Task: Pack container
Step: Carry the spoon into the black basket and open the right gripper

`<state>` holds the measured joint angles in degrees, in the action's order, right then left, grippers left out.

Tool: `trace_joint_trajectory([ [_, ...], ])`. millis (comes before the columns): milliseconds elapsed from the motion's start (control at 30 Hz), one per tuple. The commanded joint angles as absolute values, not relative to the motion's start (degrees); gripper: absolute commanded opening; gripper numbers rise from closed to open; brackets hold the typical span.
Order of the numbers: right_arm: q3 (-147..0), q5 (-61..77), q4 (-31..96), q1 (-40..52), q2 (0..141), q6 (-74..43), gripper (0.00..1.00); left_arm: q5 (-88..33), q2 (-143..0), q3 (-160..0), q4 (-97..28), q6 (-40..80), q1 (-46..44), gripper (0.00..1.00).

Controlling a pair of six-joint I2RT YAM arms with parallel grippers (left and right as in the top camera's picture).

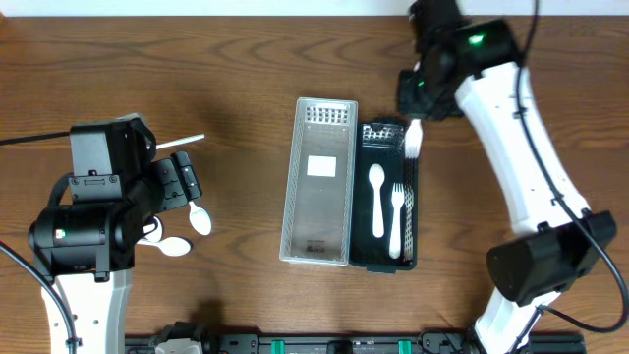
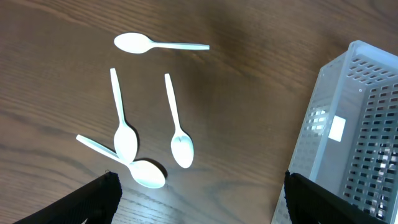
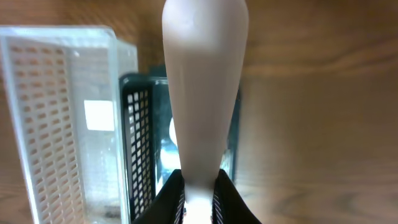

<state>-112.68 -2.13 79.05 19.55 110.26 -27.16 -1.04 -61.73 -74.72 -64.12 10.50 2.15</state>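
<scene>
I had the right fingers [image 3: 173, 198] clamped on a utensil [image 3: 205, 93], perhaps a spoon, over the tray [image 3: 140, 124] for dropping. The left fingers [image 2: 99, 199] hung apart above spoons [image 2: 181, 149].

A basket [image 1: 319, 211] is sitting in the middle of the desk [image 1: 246, 59]. A tray [image 1: 383, 264] is lying just to its right, touching it. A spoon [image 1: 376, 192] and a fork [image 1: 396, 221] are lying side by side in the tray, the spoon on the left. The right end effector [image 1: 413, 126] is holding a utensil [image 1: 414, 143] over the tray's far end. Four loose spoons [image 2: 182, 152] are lying toward the desk's left edge.
</scene>
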Motion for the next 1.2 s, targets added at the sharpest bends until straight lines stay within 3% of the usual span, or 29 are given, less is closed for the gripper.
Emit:
trace_joint_trajectory([
  [0,-105.9,-3.1,76.4,21.8,111.3,-34.3,0.01,-0.4,-61.7,-75.2,-64.2,10.1,2.4,0.86],
  [267,-86.5,-0.6,64.4,27.1,111.3,-34.6,0.01,-0.4,-61.7,-75.2,-64.3,10.2,2.4,0.86],
  [467,-81.6,0.9,60.9,28.3,111.3,-31.1,0.02,-0.4,-61.7,-75.2,-64.7,10.2,2.4,0.86],
  [500,-81.6,0.9,60.8,28.3,111.3,-30.5,0.12,-0.4,-61.7,-75.2,-64.7,10.2,2.4,0.86],
  [567,-81.6,0.9,60.6,28.3,111.3,-29.6,0.53,-0.4,-61.7,-75.2,-64.7,10.2,2.4,0.86],
  [600,-81.6,0.9,60.6,28.3,111.3,-29.2,0.63,-0.4,-61.7,-75.2,-64.7,10.2,2.4,0.86],
  [833,-84.8,-0.8,62.7,27.1,110.5,-23.1,0.64,-0.4,-61.7,-75.2,-64.6,10.2,2.4,0.86],
  [1033,-98.3,-9.3,69.9,20.3,104.3,-16.4,0.68,-0.4,-61.7,-75.2,-64.6,10.1,2.4,0.86],
  [1167,-106.2,-10.7,71.7,9.9,99.1,-5.0,0.80,-0.4,-61.7,-75.2,-64.6,10.1,2.4,0.86],
])
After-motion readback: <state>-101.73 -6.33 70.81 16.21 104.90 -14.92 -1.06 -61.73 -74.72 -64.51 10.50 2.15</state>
